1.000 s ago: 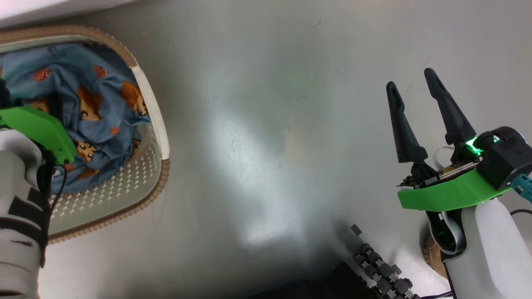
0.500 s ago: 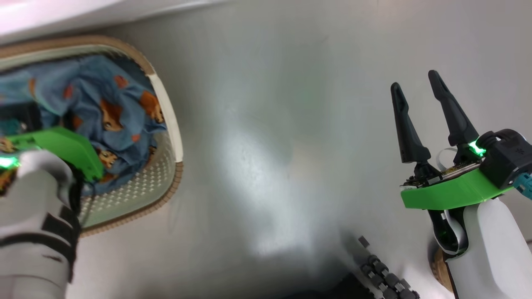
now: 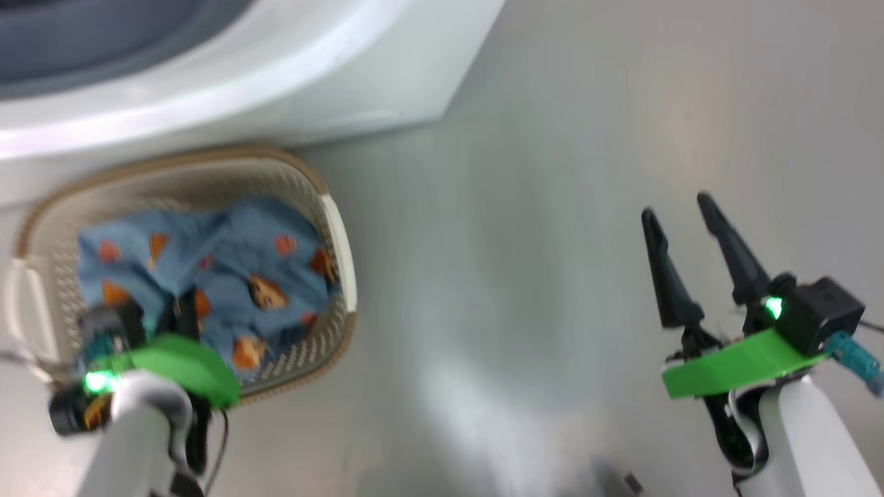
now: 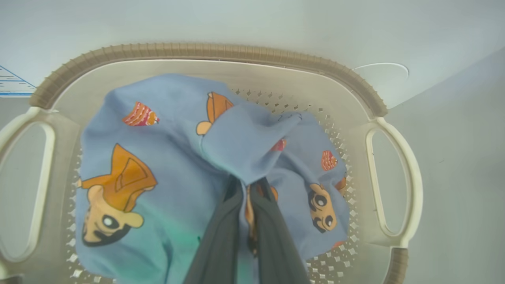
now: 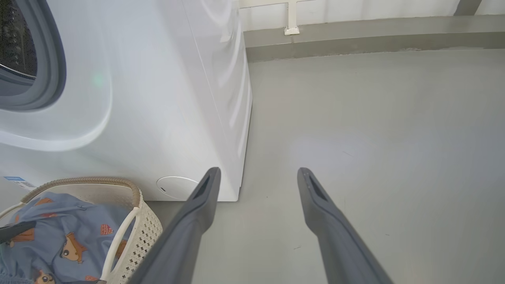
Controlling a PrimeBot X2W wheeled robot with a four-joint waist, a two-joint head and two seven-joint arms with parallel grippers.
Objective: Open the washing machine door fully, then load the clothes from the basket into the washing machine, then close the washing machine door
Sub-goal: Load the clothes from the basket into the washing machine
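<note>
Both fingers of my left gripper are pinched together on a raised fold of the clothes. The blue printed fabric lies bunched inside the basket, filling most of its floor. My right gripper hangs off to the side over bare floor, well apart from the basket, with its fingers spread wide and nothing between them.

I judge the loading step to be in hand, at the pick from the basket. The next move calls for a lift high enough for the trailing cloth to clear the brown rim. After that comes a swing up and forward to the washing machine, which stands just behind the basket.

My fingertips are buried under the fold, so I cannot tell how much cloth they really have. I also cannot tell whether this is one garment or several. The head view is smeared, and my left wrist covers the near part of the basket there.

Farther off, the right wrist view cuts the machine's mouth at its edge. A strip of grey gasket and a sliver of dark drum are bare, so I take the door to be open, though how far it stands I cannot say.
</note>
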